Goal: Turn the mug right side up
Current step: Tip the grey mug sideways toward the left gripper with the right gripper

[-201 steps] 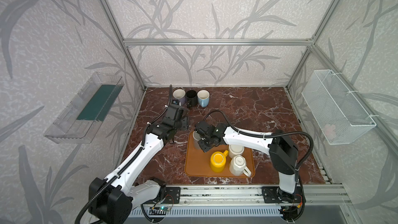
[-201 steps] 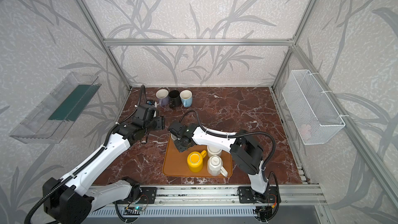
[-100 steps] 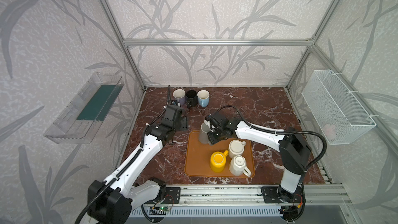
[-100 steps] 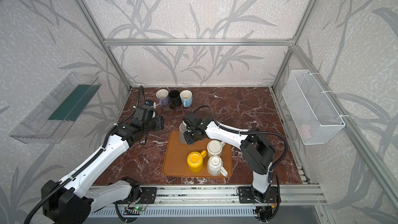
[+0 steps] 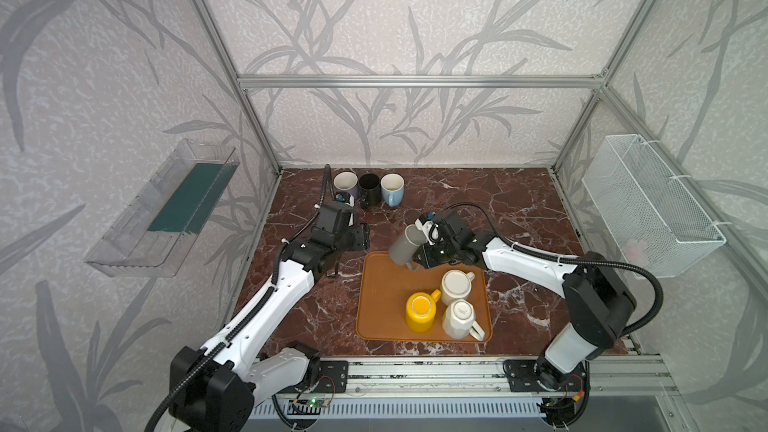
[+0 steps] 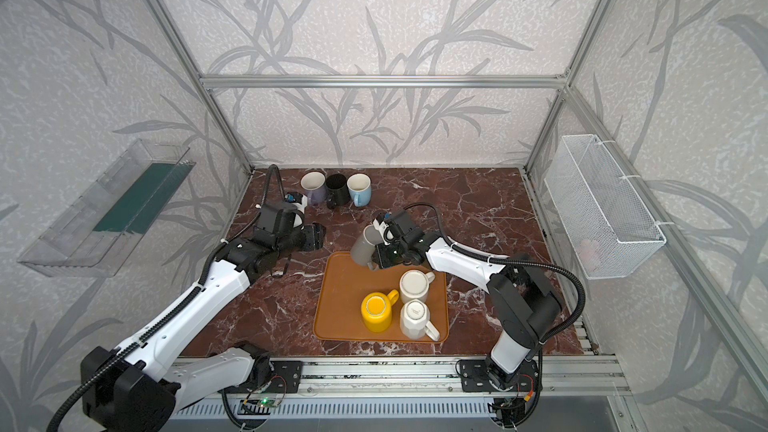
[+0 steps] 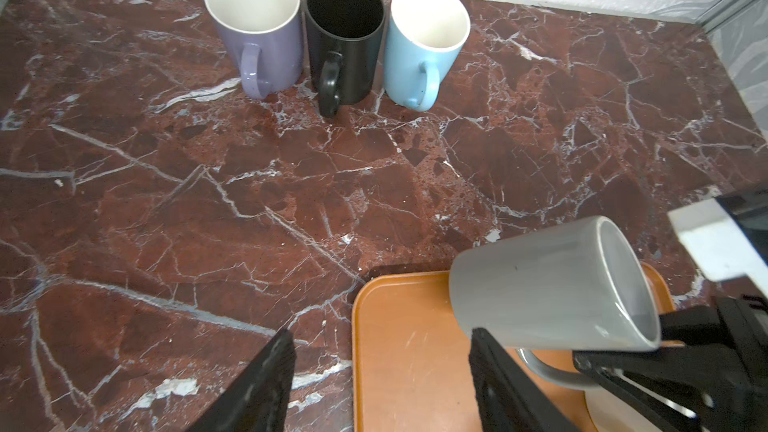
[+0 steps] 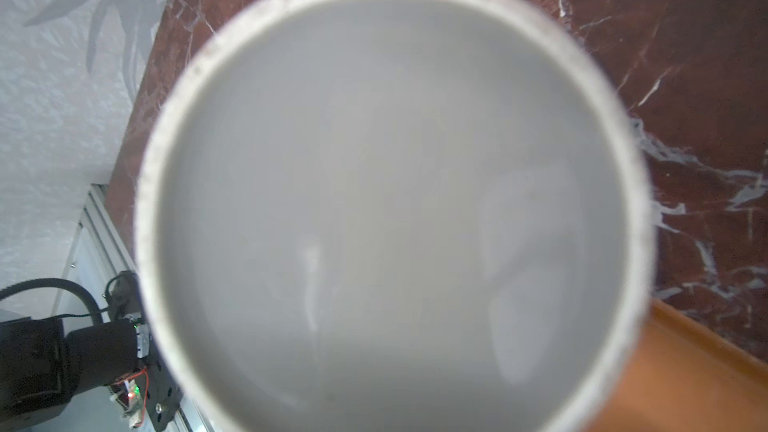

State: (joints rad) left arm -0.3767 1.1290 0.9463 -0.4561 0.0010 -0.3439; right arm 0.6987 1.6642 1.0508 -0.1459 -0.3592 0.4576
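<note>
The right gripper [image 5: 419,260], jaws shut on the handle of the grey mug [image 5: 403,245], has drawn back from the far left corner of the tray [image 5: 382,322] toward the right and rear of the desk [image 5: 498,209]; the mug, a second ago low at that corner, now hangs above the tray's far edge, tipped sideways, mouth toward the right wrist camera; the right arm [image 5: 519,257] has swung its elbow outward.

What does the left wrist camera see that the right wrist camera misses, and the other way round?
Only left wrist: purple mug, black mug and light blue mug upright in a row, and the right tool pinching the grey mug by its handle. Only right wrist: the grey mug's bare inside, and a circuit board with a green light. Both: grey mug, orange tray, marbled tabletop.
</note>
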